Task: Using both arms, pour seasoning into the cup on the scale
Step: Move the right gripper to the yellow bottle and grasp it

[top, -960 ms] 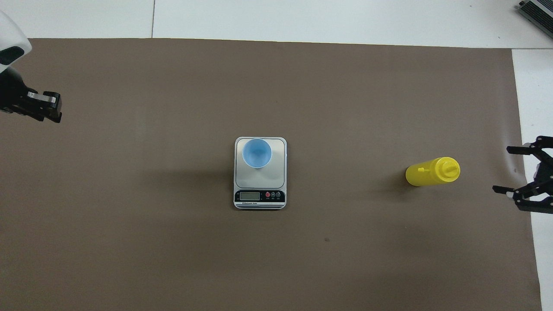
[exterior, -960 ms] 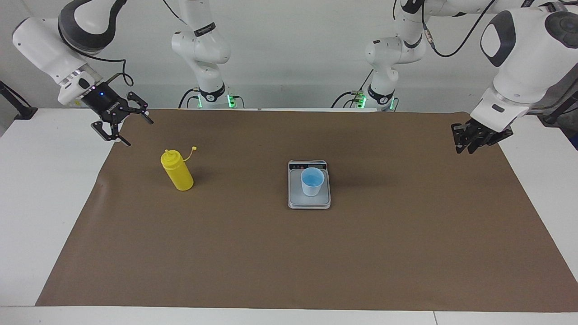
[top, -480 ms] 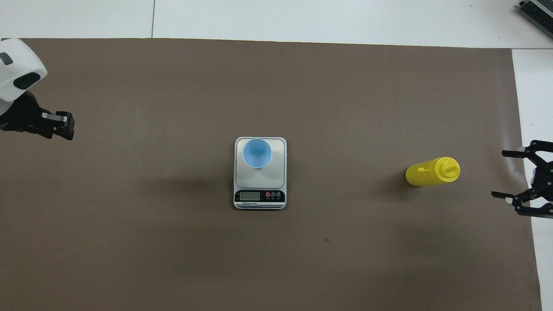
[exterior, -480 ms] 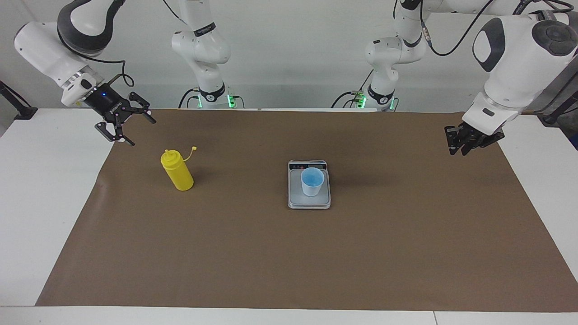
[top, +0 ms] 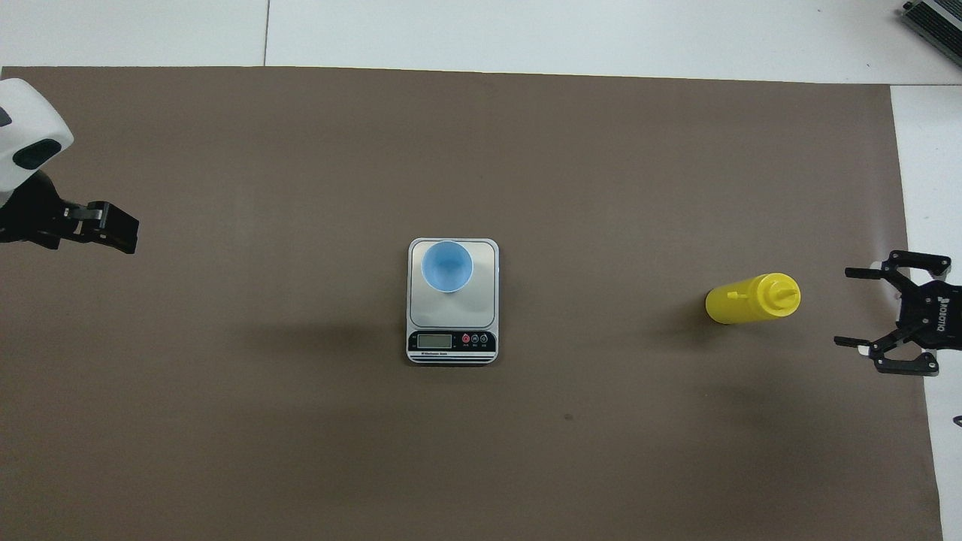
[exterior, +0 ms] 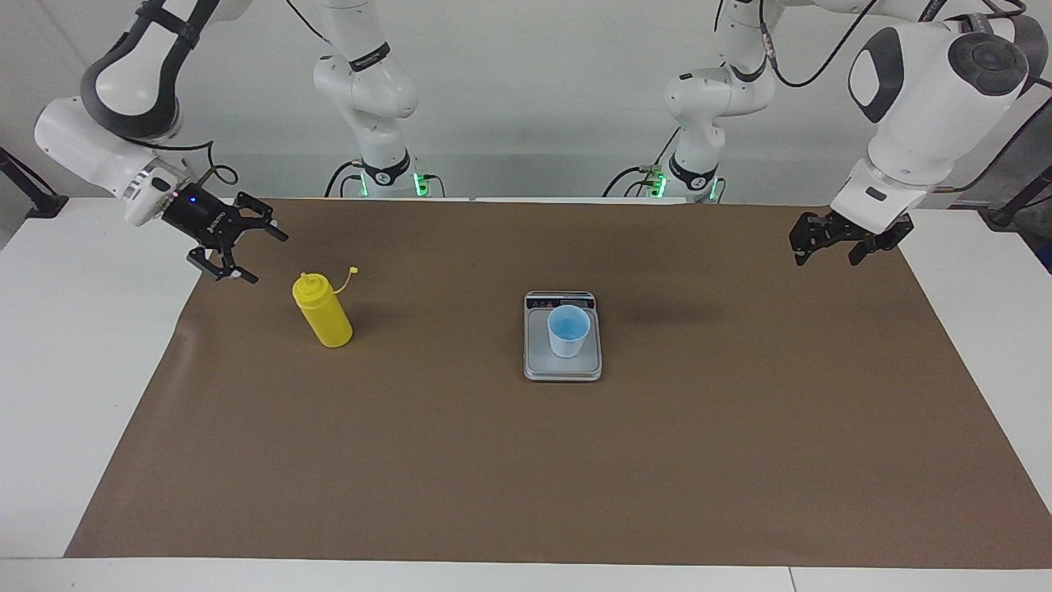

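Observation:
The yellow seasoning bottle [exterior: 323,316] [top: 748,300] stands upright on the brown mat toward the right arm's end, its tethered cap [exterior: 353,269] hanging off. The light blue cup [exterior: 568,330] [top: 447,266] stands upright on the scale [exterior: 538,362] [top: 481,300] at mid-table, and the scale's display end is nearer to the robots. My right gripper [exterior: 265,257] [top: 843,306] is open and empty, in the air beside the bottle at the mat's edge, apart from it. My left gripper [exterior: 801,245] [top: 128,233] is open and empty over the mat's other end.
A brown mat [exterior: 493,460] covers most of the white table [exterior: 82,345]. Both arm bases stand at the robots' edge of the table. Nothing else lies on the mat.
My right gripper has come lower and closer to the bottle, still open. My left gripper has moved a little along its end of the mat. Bottle, cup and scale have not moved.

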Controlling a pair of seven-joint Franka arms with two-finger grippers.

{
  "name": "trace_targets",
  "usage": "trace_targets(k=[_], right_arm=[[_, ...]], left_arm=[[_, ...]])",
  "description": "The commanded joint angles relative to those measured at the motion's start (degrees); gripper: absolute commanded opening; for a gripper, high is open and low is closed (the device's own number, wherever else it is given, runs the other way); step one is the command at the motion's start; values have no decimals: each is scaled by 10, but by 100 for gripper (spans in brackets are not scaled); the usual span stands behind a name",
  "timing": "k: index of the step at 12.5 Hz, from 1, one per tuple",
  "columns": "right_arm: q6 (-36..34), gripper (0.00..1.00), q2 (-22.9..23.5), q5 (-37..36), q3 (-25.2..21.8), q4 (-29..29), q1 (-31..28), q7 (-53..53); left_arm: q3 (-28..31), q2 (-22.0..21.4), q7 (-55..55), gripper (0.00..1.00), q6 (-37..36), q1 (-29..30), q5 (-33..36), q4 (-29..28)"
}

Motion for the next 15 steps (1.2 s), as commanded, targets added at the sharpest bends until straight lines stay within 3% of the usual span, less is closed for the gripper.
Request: trace_targets(k=[1, 4, 8, 11, 14, 15], right_arm=[[-21, 100, 27, 38, 1, 4, -20, -54], [-18, 100, 63, 56, 1, 2, -31, -99], [-65, 100, 146, 118, 1, 1, -46, -183], [-69, 100, 161, 127, 1, 0, -46, -231], [-88, 100, 177, 180, 1, -22, -46, -255], [-91, 100, 181, 185, 1, -23, -45, -255]], left_arm=[[-2, -34, -4, 90, -2, 8, -10, -31], [-2, -46, -5, 95, -1, 20, -13, -49], [-2, -71, -5, 99, 6, 26, -13, -84], [0, -71, -12, 99, 13, 30, -15, -88], [85, -45, -4, 99, -17, -2, -64, -52], [86, -39, -3, 99, -28, 5, -68, -39]])
